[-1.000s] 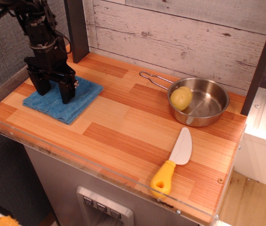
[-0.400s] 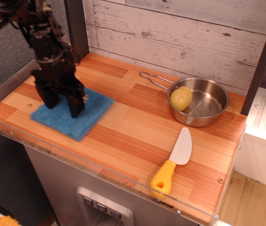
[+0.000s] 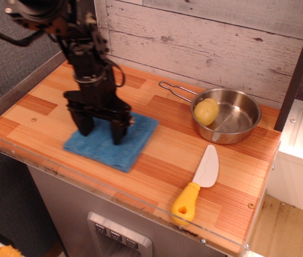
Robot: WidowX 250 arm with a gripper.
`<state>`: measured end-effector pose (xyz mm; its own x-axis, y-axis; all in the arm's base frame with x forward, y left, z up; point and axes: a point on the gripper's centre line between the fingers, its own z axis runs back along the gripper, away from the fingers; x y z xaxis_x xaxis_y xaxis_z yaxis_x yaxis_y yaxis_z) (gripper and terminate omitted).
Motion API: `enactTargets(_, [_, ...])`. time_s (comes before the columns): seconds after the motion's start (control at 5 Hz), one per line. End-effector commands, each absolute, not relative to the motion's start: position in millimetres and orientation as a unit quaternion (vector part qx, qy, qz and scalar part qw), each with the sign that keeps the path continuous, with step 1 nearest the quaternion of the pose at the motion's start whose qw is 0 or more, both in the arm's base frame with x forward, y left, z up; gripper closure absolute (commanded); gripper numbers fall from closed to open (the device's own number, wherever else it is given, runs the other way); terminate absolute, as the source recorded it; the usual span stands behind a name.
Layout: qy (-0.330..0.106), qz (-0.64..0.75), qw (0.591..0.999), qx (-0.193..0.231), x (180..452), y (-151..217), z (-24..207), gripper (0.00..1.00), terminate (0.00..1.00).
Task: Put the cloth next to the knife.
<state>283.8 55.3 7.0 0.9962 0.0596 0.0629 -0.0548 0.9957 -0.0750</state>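
Note:
The blue terry cloth [image 3: 134, 140] lies flat near the front edge of the wooden counter, left of centre. My black gripper [image 3: 101, 131] stands upright over it, its two fingers spread apart with both tips pressed down on the cloth's top. The fingertips [image 3: 118, 136] hide part of the cloth. The toy knife [image 3: 201, 179] lies at the front right, white blade pointing toward the back and yellow handle toward the front edge. A strip of bare wood separates the cloth's right edge from the knife.
A steel pan [image 3: 248, 126] with a long wire handle stands at the back right, holding a yellow round food item [image 3: 206, 111]. A clear plastic lip [image 3: 114, 195] runs along the counter's front edge. A white plank wall is behind; dark posts stand at back left and right.
The gripper and the cloth under it have slid together to the right and a little forward, from the counter's left end toward the knife. Knife and pan have not moved.

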Motion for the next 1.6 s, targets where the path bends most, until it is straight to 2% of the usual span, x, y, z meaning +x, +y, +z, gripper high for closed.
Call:
enactTargets(0.0, [-0.041,0.037,0.998,-0.023,284,27,10,0.00,0.00])
enactTargets(0.4, [-0.066,0.035,0.997,-0.020,291,34,30,0.00,0.00])
enactTargets(0.8, [-0.108,0.015,0.994,-0.033,304,34,69,0.00,0.00])
enactTargets(1.0, [-0.114,0.007,0.993,-0.034,300,38,90,0.00,0.00])
enactTargets(1.4, [-0.102,-0.001,0.994,-0.035,295,51,112,0.00,0.00])
